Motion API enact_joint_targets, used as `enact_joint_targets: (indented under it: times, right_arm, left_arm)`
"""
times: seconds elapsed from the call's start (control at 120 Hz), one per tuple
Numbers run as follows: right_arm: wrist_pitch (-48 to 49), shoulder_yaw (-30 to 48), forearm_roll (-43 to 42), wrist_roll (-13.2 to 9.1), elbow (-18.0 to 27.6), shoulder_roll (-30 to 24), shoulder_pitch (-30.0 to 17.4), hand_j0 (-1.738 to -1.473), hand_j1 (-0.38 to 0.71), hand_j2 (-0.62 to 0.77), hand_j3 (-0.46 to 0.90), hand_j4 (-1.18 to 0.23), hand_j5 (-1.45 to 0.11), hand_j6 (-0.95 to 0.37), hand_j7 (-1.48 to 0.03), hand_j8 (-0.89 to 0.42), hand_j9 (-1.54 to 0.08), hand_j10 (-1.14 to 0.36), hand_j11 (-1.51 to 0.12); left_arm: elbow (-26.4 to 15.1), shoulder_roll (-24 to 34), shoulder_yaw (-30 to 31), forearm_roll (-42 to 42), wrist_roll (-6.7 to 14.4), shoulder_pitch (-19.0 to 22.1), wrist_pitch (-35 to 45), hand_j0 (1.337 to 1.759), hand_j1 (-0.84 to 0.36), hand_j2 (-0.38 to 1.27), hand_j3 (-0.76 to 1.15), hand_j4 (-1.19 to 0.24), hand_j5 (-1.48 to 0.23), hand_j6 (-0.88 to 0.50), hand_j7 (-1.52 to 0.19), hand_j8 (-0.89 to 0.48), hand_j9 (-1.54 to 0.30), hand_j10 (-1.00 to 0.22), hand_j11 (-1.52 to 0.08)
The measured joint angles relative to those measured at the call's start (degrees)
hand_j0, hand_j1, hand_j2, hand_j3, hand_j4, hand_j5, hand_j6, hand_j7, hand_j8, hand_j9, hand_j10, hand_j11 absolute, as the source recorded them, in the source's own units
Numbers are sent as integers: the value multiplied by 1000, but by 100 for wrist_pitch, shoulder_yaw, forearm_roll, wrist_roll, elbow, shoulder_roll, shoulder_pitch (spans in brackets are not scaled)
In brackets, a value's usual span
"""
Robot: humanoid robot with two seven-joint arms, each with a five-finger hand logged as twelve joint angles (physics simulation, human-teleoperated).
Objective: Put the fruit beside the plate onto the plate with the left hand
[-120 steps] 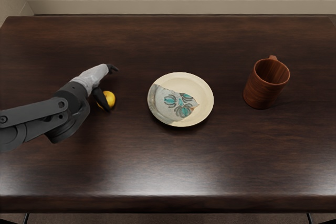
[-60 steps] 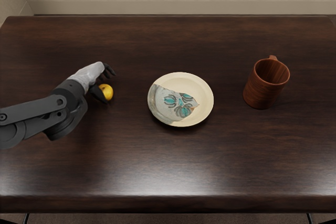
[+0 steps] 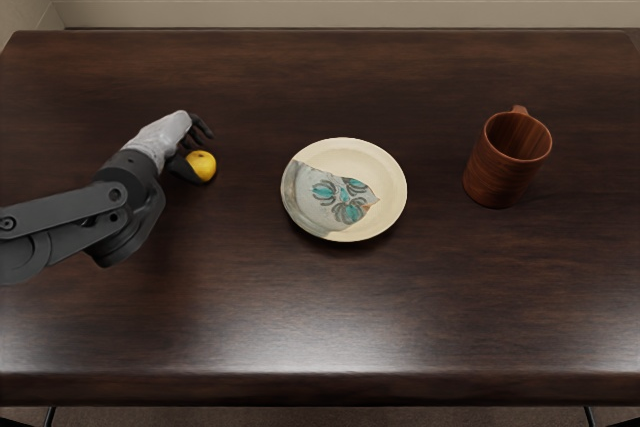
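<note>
Head view — left hand [image 3: 165,140] beside the fruit [image 3: 202,164], left of the plate [image 3: 390,175].

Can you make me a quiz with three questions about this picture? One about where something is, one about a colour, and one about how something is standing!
1. Where is the fruit?
A. On the table, left of the plate, by the left hand
B. On the plate
C. On the floor

2. What colour is the fruit?
A. Purple
B. Green
C. Yellow

3. How is the mug standing?
A. Lying on its side
B. Upright
C. Upside down

Answers:
1. A, it lies on the dark wood beside the hand, apart from the plate.
2. C, it is bright yellow.
3. B, its open mouth faces up.
</note>
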Motion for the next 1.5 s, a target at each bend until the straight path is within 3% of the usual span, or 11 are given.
enact_joint_targets:
  times: [0.392, 0.725, 1.225, 1.5]
  right_arm:
    - [-1, 0, 0, 0, 1, 0, 0, -1658, -331, -3, 0, -15, -20, -15, -20, -15, -20, -15, -20]
    - [-1, 0, 0, 0, 1, 0, 0, -1658, -331, -3, 0, -15, -20, -15, -20, -15, -20, -15, -20]
    - [1, 0, 0, 0, 0, 0, -8, -1658, -331, -3, 0, -15, -20, -15, -20, -15, -20, -15, -20]
    - [1, 0, 1, 0, 1, 0, -9, -1658, -331, -3, 0, -15, -20, -15, -20, -15, -20, -15, -20]
  left_arm:
    - [1, -112, 7, 4, 2, -9, 15, 1658, -261, 149, 0, -523, -674, -524, -673, -505, -676, -522, -676]
    - [9, -114, 7, -53, 6, 0, 6, 1658, -282, 455, 0, -646, -765, -656, -781, -566, -802, -625, -800]
    - [13, -114, 5, 9, 5, 44, 0, 1655, -265, 414, 0, -717, -760, -642, -808, -544, -863, -662, -860]
    - [108, -184, 91, 73, -7, 70, -10, 1649, -215, 201, 0, -725, -760, -613, -843, -489, -891, -654, -907]
